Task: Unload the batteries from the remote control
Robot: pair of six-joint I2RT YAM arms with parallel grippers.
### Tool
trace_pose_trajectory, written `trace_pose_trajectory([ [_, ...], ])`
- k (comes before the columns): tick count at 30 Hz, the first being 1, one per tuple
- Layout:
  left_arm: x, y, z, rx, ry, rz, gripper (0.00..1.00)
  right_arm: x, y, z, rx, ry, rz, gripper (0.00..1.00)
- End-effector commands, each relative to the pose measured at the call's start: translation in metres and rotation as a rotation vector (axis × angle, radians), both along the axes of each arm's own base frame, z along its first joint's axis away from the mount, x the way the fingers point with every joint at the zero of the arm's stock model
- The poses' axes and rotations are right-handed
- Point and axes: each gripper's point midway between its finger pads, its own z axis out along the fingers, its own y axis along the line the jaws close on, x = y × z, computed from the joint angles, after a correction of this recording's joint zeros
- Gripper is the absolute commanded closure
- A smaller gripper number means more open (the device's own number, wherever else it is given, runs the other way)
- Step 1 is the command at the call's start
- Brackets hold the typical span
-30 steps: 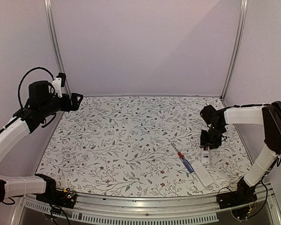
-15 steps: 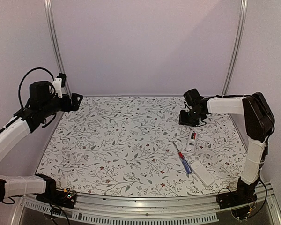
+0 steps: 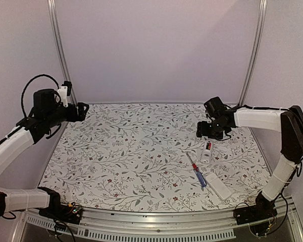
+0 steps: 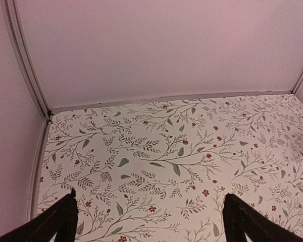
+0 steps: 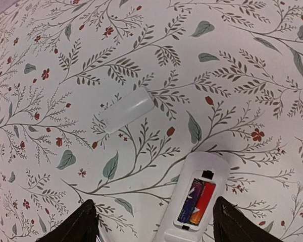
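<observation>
Red, dark-ended batteries [image 5: 197,201] are sitting side by side in the recess of the remote control [image 5: 208,162], which is lying recess-up on the floral table cover [image 3: 131,151], right of centre. With the compartment facing up and uncovered, the cells are lying exposed for a pick from above. The right gripper [image 5: 152,204] is hovering just over the remote's open end with its fingers spread wide and holding nothing, probably lining up to straddle a cell. A small white battery cover is lying apart on the cloth beyond the remote. Nearer the arms, the screwdriver [image 3: 198,170] and a flat white plate [image 3: 220,186] are lying aside, likely parked out of the working path. The left gripper [image 4: 151,217], also spread and empty, is hanging high at the far left, well apart, giving the right arm room.
</observation>
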Motion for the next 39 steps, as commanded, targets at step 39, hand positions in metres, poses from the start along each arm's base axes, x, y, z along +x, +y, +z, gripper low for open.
trace_pose_trajectory([
  [39, 0.001, 0.018, 0.0, 0.03, -0.019, 0.12, 0.0, -0.076, -0.016, -0.064, -0.119, 0.185, -0.23, 0.39],
])
